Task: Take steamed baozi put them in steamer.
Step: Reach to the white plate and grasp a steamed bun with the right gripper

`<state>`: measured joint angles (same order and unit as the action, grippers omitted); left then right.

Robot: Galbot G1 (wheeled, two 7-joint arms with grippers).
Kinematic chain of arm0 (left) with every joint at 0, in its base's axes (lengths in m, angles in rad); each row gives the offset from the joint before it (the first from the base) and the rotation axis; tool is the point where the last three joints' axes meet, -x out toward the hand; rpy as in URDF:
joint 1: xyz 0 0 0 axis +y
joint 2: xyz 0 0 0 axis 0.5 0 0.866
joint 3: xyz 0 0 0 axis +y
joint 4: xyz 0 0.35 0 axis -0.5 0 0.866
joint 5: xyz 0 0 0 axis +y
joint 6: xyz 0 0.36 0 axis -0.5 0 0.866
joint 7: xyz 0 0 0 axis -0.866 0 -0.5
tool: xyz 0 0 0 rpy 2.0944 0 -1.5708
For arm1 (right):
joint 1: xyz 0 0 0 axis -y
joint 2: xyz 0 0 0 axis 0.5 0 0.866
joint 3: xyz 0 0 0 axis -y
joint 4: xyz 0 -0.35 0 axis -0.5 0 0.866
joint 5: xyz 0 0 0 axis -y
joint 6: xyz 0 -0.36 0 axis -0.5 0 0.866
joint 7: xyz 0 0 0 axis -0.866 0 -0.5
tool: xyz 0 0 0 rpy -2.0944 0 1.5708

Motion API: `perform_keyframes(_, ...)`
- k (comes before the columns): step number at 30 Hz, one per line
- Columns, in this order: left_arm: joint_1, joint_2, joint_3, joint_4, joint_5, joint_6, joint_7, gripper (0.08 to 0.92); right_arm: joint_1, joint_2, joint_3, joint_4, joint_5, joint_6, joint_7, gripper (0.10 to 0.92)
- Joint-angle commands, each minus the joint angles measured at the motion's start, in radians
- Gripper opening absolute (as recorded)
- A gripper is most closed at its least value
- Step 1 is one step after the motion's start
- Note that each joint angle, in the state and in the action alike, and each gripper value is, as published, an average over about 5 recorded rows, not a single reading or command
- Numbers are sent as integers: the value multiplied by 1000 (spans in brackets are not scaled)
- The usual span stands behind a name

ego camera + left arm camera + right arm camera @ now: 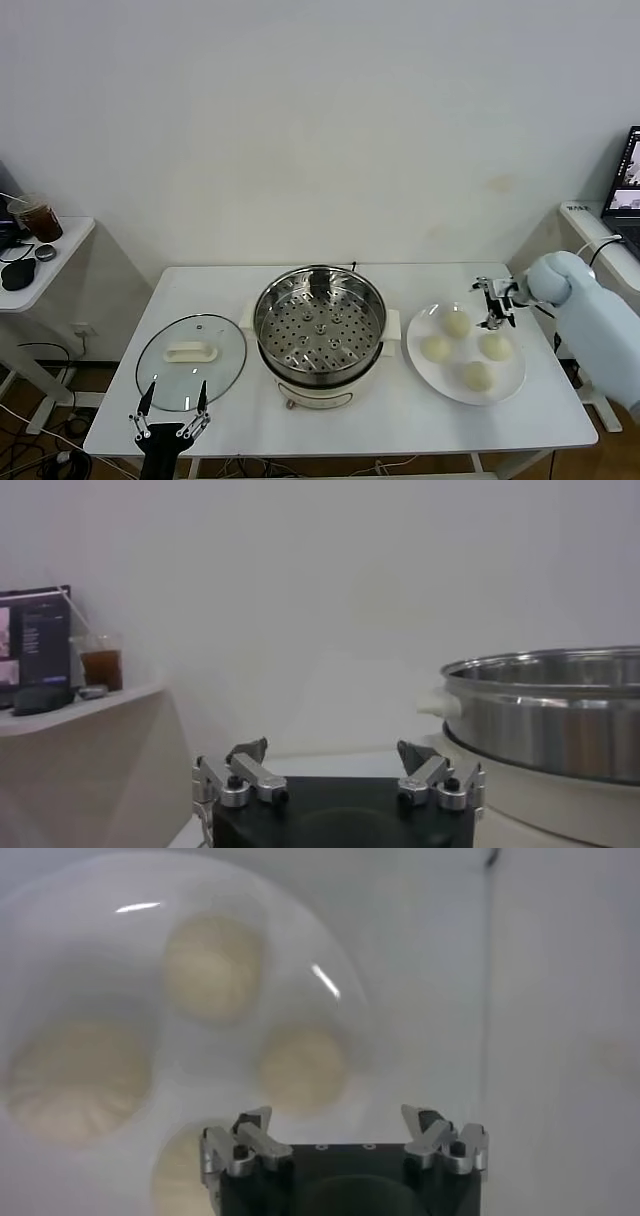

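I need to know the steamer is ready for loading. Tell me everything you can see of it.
The round shiny steel steamer stands upright at the middle of the white table, uncovered. Inside lies a perforated steel tray with nothing on it. White side handles stick out left and right, and a cream base sits beneath. Its round glass lid lies flat on the table to its left, apart from it. Nothing but the table touches it.

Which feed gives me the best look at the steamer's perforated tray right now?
The head view: it looks down into the open steamer, so the whole perforated tray shows, with nothing on it. The left wrist view catches only the steamer's steel outer wall from the side. The right wrist view shows no steamer, only the plate of baozi.
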<state>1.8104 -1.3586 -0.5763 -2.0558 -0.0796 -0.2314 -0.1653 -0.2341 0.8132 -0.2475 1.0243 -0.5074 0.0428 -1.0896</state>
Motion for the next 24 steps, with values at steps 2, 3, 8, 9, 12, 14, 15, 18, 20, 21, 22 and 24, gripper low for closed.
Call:
perform_keyframes(2, -10, 1, -8, 14, 4, -6, 0, 823, 126, 63, -154, -148, -30, -3, -70, 823)
perform_keyframes(3, -11, 1, -8, 16, 4, -6, 0, 823, 123, 67, -155, -150, -28, -6, -62, 823)
perform_keyframes(8, -9, 2, -7, 14, 13, -3, 9, 823, 117, 95, -165, -168, -29, -14, -28, 823)
perform_keyframes(9, -7, 2, -6, 11, 16, -3, 11, 823, 117, 102, -168, -172, -31, -15, -22, 823)
perform_keyframes(12, -6, 2, -6, 7, 20, -3, 13, 823, 116, 121, -170, -187, -37, -19, -7, 823)
perform_keyframes(14, -7, 3, -7, 6, 21, -4, 14, 823, 116, 134, -169, -199, -40, -19, 0, 823)
perform_keyframes(15, -7, 4, -7, 6, 21, -4, 15, 823, 117, 141, -169, -205, -42, -18, 4, 823)
perform_keyframes(18, -6, 5, -9, 6, 25, -6, 19, 823, 116, 161, -166, -221, -49, -16, 12, 823)
perform_keyframes(20, -5, 5, -9, 7, 32, -7, 22, 823, 115, 170, -163, -228, -52, -17, 15, 823)
perform_keyframes(21, -5, 5, -9, 7, 36, -8, 24, 823, 113, 174, -162, -231, -51, -18, 16, 823)
perform_keyframes(22, -5, 5, -9, 7, 38, -9, 25, 823, 112, 177, -161, -234, -51, -19, 17, 823)
perform_keyframes(24, -6, 5, -9, 7, 39, -9, 25, 823, 110, 181, -160, -238, -51, -22, 18, 821)
